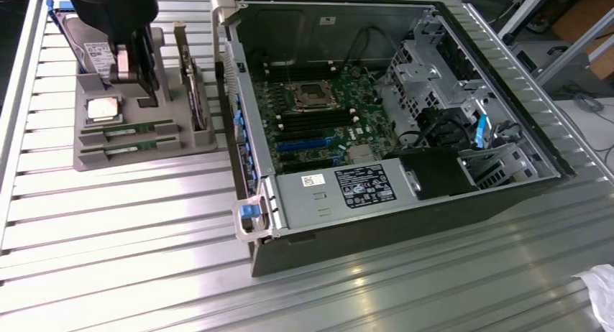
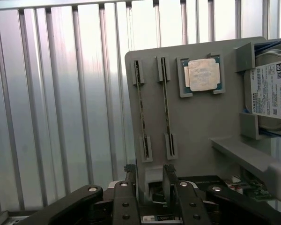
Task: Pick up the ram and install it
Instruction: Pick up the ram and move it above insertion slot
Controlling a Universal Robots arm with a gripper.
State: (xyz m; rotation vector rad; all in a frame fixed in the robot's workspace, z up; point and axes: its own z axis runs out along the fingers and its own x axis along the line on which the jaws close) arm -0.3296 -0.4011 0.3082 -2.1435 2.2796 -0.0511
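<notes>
Fingers (image 2: 169, 180) spread, holding nothing, poised over edge of grey holder (image 2: 196, 126) on ribbed worktop (image 1: 144, 231). Ram (image 2: 141, 110) on edge in holder's outermost slot; twin stick (image 2: 166, 108) in next slot, apart. Silver processor (image 2: 202, 74) just beside them. Hard drive (image 2: 271, 89) label reads "TOSHIBA". Open computer case (image 1: 384, 235) near holder; power supply (image 1: 317, 195) label writing unreadable.
</notes>
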